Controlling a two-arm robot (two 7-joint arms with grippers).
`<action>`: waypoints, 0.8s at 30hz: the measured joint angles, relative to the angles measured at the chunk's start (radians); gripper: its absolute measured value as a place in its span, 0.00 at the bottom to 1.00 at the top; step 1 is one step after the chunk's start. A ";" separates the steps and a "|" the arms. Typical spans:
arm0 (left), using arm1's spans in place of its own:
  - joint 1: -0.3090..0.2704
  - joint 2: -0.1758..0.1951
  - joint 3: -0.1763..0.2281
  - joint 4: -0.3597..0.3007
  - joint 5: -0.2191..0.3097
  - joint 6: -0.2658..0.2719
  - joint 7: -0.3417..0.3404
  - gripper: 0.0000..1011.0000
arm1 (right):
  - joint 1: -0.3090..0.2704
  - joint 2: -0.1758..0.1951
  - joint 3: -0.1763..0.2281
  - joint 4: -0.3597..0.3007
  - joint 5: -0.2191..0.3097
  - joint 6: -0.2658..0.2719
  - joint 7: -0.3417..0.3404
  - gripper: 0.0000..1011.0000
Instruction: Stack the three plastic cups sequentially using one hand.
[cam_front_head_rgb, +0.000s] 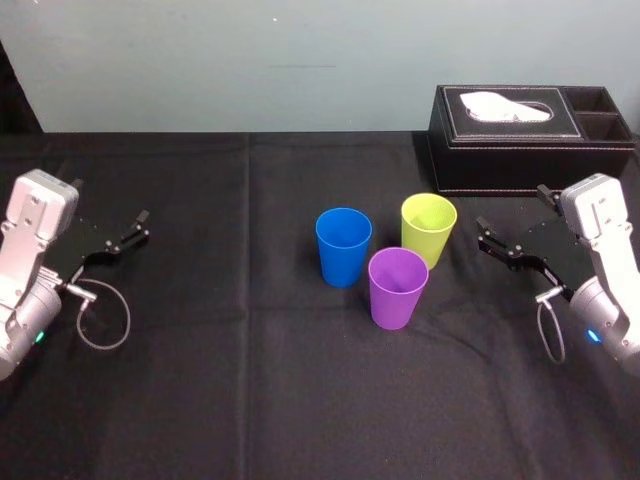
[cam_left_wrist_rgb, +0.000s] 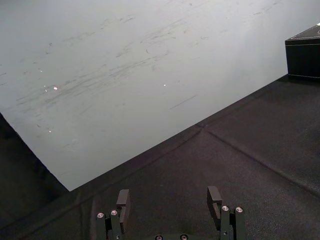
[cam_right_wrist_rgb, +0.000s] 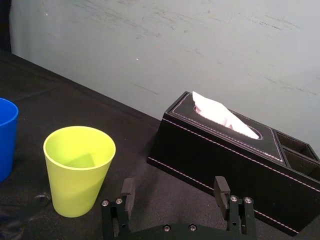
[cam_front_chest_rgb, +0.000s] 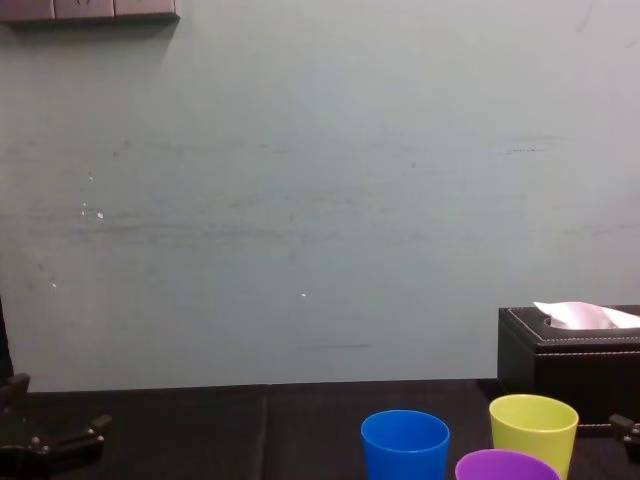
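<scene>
Three plastic cups stand upright and apart in the middle of the black table: a blue cup (cam_front_head_rgb: 343, 246), a yellow-green cup (cam_front_head_rgb: 428, 227) behind and to its right, and a purple cup (cam_front_head_rgb: 397, 287) nearest me. The chest view shows the blue cup (cam_front_chest_rgb: 404, 445), yellow-green cup (cam_front_chest_rgb: 533, 431) and purple cup's rim (cam_front_chest_rgb: 505, 467). My right gripper (cam_front_head_rgb: 512, 225) hovers open and empty just right of the yellow-green cup (cam_right_wrist_rgb: 79, 169); the right gripper (cam_right_wrist_rgb: 175, 191) holds nothing between its fingers. At the far left of the table, the left gripper (cam_front_head_rgb: 130, 232) hovers open and empty.
A black tissue box (cam_front_head_rgb: 530, 138) with a white tissue stands at the back right, close behind the right gripper. A pale wall (cam_front_chest_rgb: 300, 200) rises behind the table's far edge. Black cloth (cam_front_head_rgb: 230, 380) covers the table in front of and left of the cups.
</scene>
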 joint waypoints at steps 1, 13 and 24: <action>0.000 0.000 0.000 0.000 0.000 0.000 0.000 1.00 | 0.000 0.000 0.000 0.000 0.000 0.000 0.000 0.99; 0.000 0.000 0.000 0.000 0.000 0.000 0.000 1.00 | 0.000 0.000 0.001 0.000 -0.001 0.000 0.001 0.99; 0.000 0.000 0.000 0.000 0.000 0.000 0.000 1.00 | -0.049 0.009 0.047 -0.066 -0.003 -0.012 0.022 0.99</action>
